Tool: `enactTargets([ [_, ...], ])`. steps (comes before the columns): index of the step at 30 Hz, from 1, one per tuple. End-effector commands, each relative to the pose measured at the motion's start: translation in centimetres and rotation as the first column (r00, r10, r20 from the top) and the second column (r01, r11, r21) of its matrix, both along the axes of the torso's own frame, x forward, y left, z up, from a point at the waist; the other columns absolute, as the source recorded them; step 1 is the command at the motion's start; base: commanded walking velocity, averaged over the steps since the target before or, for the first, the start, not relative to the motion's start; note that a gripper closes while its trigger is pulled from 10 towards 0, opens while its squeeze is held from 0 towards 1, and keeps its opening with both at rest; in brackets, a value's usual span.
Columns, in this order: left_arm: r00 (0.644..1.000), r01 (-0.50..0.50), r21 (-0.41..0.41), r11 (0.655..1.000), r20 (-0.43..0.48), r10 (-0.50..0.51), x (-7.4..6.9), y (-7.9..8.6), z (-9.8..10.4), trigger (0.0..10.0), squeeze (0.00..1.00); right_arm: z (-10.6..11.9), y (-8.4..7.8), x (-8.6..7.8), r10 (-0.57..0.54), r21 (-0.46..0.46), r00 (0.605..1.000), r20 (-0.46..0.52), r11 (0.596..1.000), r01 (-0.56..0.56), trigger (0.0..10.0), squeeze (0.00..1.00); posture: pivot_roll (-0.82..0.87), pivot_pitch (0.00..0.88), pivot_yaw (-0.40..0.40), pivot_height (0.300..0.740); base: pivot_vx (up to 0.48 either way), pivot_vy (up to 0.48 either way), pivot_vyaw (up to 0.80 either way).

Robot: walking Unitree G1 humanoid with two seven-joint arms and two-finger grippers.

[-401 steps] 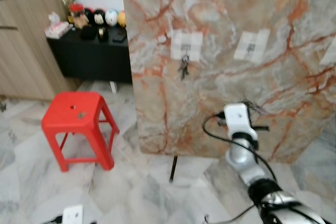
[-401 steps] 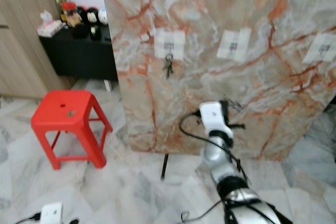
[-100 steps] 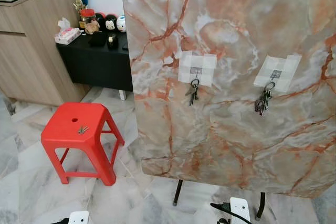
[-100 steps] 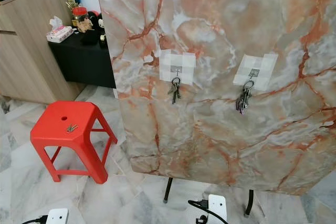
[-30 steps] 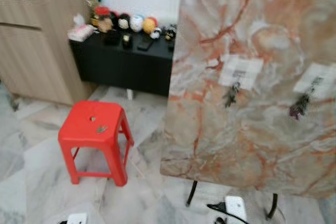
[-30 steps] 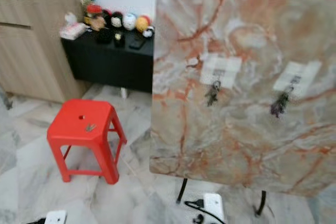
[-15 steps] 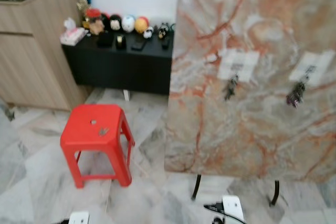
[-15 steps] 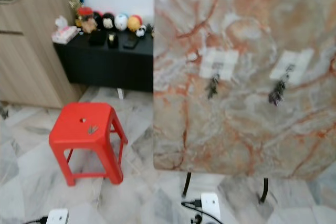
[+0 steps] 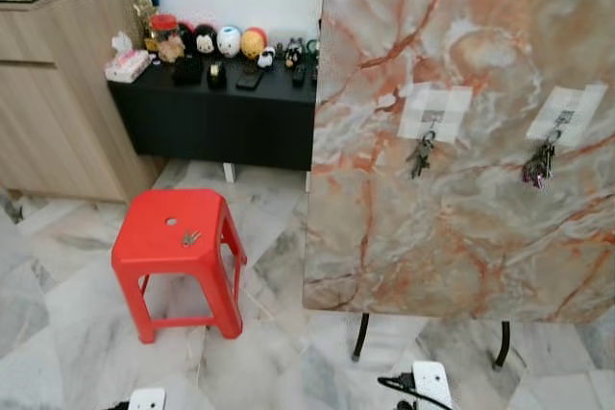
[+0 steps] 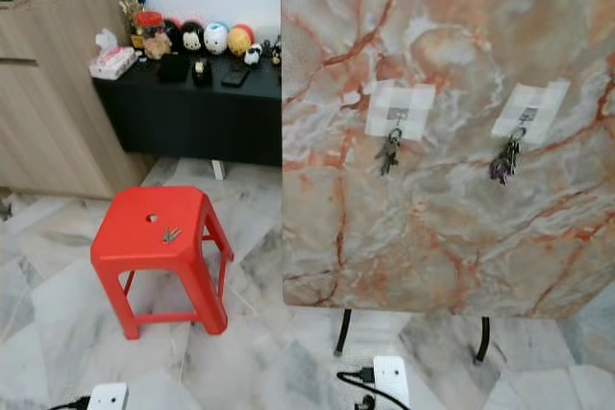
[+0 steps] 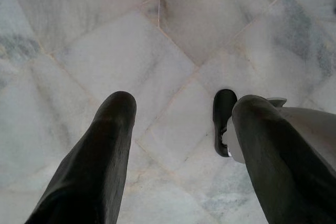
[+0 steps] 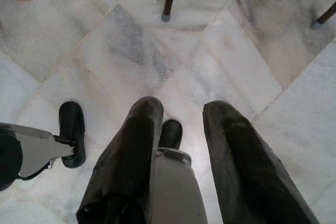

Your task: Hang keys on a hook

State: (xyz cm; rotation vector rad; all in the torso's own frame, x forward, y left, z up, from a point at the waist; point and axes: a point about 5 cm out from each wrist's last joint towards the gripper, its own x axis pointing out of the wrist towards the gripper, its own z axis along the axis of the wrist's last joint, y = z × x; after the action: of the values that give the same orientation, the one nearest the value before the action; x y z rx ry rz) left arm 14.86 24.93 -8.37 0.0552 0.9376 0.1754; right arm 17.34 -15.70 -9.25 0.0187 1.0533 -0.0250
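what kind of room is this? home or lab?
Most likely a home living area: marble tile floor, a wooden cabinet beside a low black sideboard lined with small figurines, plus a red plastic stool. The marble-pattern board with key hooks looks like a test prop.

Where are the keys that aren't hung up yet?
The loose keys lie on top of the red stool, beside its centre hole, to the left of the marble board.

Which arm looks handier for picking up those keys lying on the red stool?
Probably the left: the loose keys lie on the red stool at the robot's left. Both arms hang idle, fingers open.
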Motion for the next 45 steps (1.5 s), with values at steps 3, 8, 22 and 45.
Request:
enactTargets([
  [3,1.0,0.009,-0.002,1.0,-0.017,-0.009,-0.4,-0.19,-0.22,10.0,0.0,0.01,-0.52,-0.04,-0.015,-0.011,1.0,0.002,1.0,0.015,10.0,0.0,0.18,0.0,-0.049,0.74,0.0,0.0,0.0],
  [8,1.0,0.014,-0.001,1.0,-0.018,-0.014,-0.4,-0.2,-0.22,10.0,0.0,0.04,-0.63,0.02,-0.016,-0.013,1.0,0.003,1.0,0.016,10.0,0.0,0.18,0.0,-0.05,0.74,0.0,0.192,0.0],
  [22,1.0,0.019,-0.006,1.0,-0.02,-0.019,-0.41,-0.34,-0.27,10.0,0.0,0.09,-0.78,0.1,-0.015,-0.017,1.0,0.007,1.0,0.015,10.0,0.0,0.18,0.0,-0.053,0.74,0.0,0.48,0.0],
  [45,0.999,0.028,-0.006,1.0,-0.021,-0.028,-0.36,-0.39,-0.27,10.0,0.0,0.13,-0.86,0.16,-0.017,-0.021,1.0,0.013,1.0,0.018,10.0,0.0,0.18,0.0,-0.054,0.74,0.0,0.48,0.0],
])
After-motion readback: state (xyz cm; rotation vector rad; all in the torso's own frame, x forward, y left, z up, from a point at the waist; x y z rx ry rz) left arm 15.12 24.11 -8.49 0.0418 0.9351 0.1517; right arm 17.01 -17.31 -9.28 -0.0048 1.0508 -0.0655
